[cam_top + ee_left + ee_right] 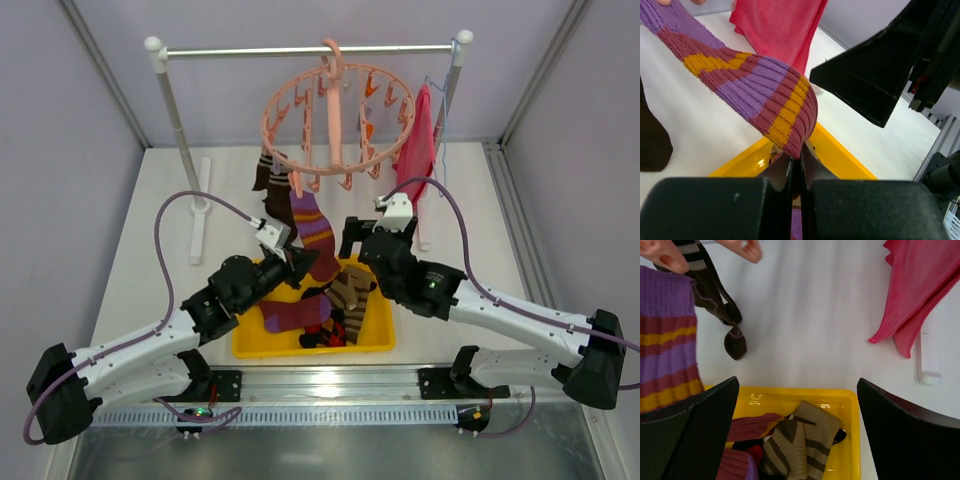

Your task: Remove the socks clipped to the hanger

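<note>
Step in hand: pulling the purple striped sock (755,85) off the hanger (335,120). The left gripper (796,165) is clamped on the sock's toe, just above the yellow tray (248,338). The sock's top is held by a peg (297,185) at the ring's near-left. The right gripper (797,385) is spread wide and empty, hovering over the tray's right part.

Next move, likely: a steady pull down and toward the tray until the peg lets go, then release. Risk is the ring swinging on the rail (250,48). A dark sock (268,185) hangs further left, also to do. Several loose socks (350,290) lie in the tray.

White table (130,270), plain pale walls, pink cloth (418,150) hanging right.
</note>
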### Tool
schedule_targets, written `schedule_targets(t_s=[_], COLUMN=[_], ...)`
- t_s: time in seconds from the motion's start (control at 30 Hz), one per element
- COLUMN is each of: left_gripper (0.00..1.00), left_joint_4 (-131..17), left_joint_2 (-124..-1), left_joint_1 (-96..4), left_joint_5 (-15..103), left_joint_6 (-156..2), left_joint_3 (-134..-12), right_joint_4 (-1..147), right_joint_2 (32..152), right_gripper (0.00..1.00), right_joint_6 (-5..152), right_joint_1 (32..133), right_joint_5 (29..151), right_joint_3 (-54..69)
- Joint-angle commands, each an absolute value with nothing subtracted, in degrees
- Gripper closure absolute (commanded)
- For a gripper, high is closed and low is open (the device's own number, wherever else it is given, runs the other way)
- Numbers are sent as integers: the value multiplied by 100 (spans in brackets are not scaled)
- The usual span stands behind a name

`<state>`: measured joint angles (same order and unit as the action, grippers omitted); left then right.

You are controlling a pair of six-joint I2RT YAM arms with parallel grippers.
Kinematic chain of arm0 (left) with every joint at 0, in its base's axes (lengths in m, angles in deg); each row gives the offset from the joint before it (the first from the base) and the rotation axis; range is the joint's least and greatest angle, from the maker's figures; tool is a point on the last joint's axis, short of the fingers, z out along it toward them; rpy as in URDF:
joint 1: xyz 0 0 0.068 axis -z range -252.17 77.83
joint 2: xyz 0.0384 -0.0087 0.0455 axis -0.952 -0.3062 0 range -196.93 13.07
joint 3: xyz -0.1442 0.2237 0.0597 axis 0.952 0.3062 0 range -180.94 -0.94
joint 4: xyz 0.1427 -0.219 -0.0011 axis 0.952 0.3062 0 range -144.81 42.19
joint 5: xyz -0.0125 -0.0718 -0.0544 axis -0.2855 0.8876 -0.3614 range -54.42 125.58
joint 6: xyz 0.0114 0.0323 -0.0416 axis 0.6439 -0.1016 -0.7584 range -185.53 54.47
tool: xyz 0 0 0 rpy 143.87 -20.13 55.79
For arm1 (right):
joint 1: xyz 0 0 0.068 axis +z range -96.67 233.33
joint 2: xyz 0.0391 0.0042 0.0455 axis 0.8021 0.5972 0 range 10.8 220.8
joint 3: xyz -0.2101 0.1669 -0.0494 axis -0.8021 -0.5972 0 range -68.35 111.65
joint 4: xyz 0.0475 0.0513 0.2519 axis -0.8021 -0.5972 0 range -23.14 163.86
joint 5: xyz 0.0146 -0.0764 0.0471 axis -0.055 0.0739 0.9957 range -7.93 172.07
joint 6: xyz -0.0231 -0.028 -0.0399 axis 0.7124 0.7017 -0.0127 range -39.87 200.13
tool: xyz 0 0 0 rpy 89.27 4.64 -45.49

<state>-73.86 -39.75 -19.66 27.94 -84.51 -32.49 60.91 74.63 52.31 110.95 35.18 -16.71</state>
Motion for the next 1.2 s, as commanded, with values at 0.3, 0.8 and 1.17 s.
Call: schedule_targets(t_s=[0.3,0.8,1.17], left_gripper=[100,100,100], left_joint_4=[-7142,-7581,-7468], left_joint_2=[-3747,-4133,-4221], left_joint_1=[-1891,-1118,-968], left_joint_5=[2934,3198,2881], left_joint_6=[-8258,-8373,-8337], left_joint_3=[-3223,-3302,-3390], right_joint_4=[5655,5005,5048], right_joint_2=[8699,8841,8761], right_gripper=[0,0,0], right_joint_6=[5701,5710,5648], right_joint_1=[11599,11670,11740], right_joint_5=[2908,2776,2776], right_joint_3=[450,1146,1092])
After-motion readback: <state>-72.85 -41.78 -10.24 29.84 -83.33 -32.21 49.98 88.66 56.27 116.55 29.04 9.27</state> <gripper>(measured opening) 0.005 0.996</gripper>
